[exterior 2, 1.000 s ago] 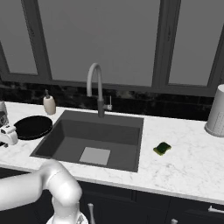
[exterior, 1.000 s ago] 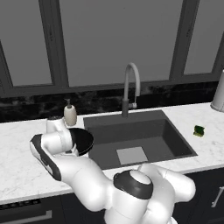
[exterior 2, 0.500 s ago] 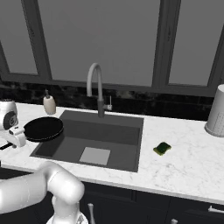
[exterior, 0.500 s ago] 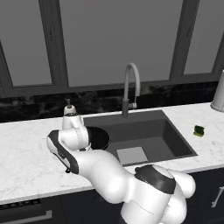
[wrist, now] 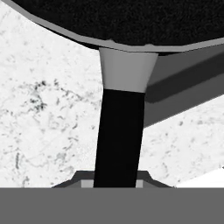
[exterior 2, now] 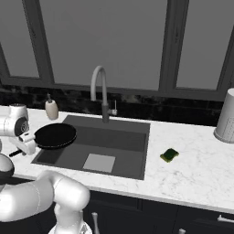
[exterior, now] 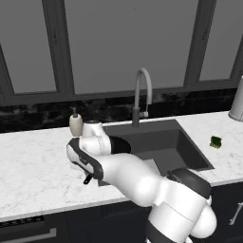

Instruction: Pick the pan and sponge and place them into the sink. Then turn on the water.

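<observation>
Gripper point(exterior 2: 23, 145) clamped on the frying pan's point(exterior 2: 55, 135) handle at left of frame, pan lifted above the sink's point(exterior 2: 132, 157) left edge; sponge point(exterior 2: 169, 155) on marble at right.

We see an evenly lit, rendered scene, with flat, diffuse light and no clear single source. The white marble table point(exterior 2: 196, 169) is the brightest surface and shows no glare. The windows behind it are a dull uniform grey and cast no visible beams. The sink point(exterior 2: 132, 137) reads dark, with slightly lighter inner walls and only soft shading inside. Under the sponge point(exterior 2: 169, 155) we find a faint contact shadow. The base views are sharp from edge to edge, with no lens distortion. In the hand view, the close pan point(wrist: 118, 26) looks coarse and grainy, its handle flat black, with a soft shadow band beside it.
</observation>
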